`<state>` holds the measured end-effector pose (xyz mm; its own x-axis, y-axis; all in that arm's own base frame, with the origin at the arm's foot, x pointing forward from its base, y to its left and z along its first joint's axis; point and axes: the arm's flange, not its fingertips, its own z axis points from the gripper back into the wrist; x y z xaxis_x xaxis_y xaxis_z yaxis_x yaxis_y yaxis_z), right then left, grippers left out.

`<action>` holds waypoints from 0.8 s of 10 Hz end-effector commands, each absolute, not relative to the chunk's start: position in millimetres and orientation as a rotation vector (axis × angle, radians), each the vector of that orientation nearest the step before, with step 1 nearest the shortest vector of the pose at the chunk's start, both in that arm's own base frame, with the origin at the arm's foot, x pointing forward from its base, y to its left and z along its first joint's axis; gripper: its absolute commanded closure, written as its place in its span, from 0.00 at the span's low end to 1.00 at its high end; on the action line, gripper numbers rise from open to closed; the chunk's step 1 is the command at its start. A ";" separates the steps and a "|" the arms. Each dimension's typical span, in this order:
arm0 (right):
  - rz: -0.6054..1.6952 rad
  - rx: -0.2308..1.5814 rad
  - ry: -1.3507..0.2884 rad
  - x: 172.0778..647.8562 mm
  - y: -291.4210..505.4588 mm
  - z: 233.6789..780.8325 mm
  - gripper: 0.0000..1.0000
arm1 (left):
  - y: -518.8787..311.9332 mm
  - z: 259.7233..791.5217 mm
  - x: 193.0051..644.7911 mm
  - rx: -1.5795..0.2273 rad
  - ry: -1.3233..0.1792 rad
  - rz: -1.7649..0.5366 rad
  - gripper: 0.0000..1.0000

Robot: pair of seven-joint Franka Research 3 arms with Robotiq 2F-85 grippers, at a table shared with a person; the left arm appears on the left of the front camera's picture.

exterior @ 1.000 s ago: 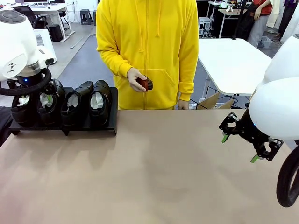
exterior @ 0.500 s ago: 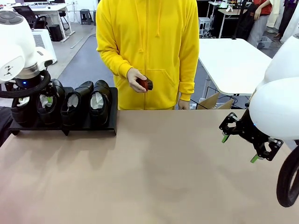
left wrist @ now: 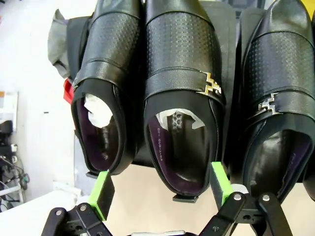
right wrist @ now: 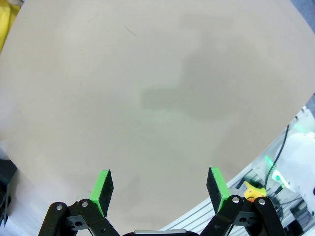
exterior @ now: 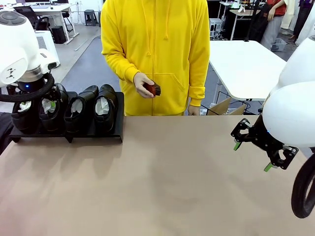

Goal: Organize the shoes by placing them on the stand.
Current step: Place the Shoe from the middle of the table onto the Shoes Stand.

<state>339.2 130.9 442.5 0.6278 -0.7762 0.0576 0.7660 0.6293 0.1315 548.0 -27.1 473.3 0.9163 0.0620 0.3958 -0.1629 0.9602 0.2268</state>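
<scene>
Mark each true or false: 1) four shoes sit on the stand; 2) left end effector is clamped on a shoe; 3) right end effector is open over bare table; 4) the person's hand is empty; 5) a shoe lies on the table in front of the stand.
1) True: four shoes stand side by side on the stand.
2) False: the left end effector is open, its pads either side of a shoe's heel without closing on it.
3) True: the right end effector is open above the table.
4) False: the person's hand holds a small reddish-brown object.
5) False: all the shoes are on the stand.
</scene>
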 end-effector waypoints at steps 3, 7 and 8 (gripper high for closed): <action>-0.865 0.101 -0.124 341.1 130.0 444.2 0.00 | -25.1 475.1 548.5 0.263 -0.397 0.107 0.00; -0.865 0.101 -0.124 341.1 130.0 444.2 0.00 | -25.1 475.1 548.5 0.263 -0.397 0.107 0.00; -0.865 0.101 -0.124 341.1 130.0 444.2 0.00 | -25.1 475.1 548.5 0.263 -0.397 0.107 0.00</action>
<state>339.2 130.9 442.5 0.6278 -0.7762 0.0576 0.7660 0.6293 0.1315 548.0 -27.1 473.3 0.9163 0.0614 0.3956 -0.1624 0.9602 0.2270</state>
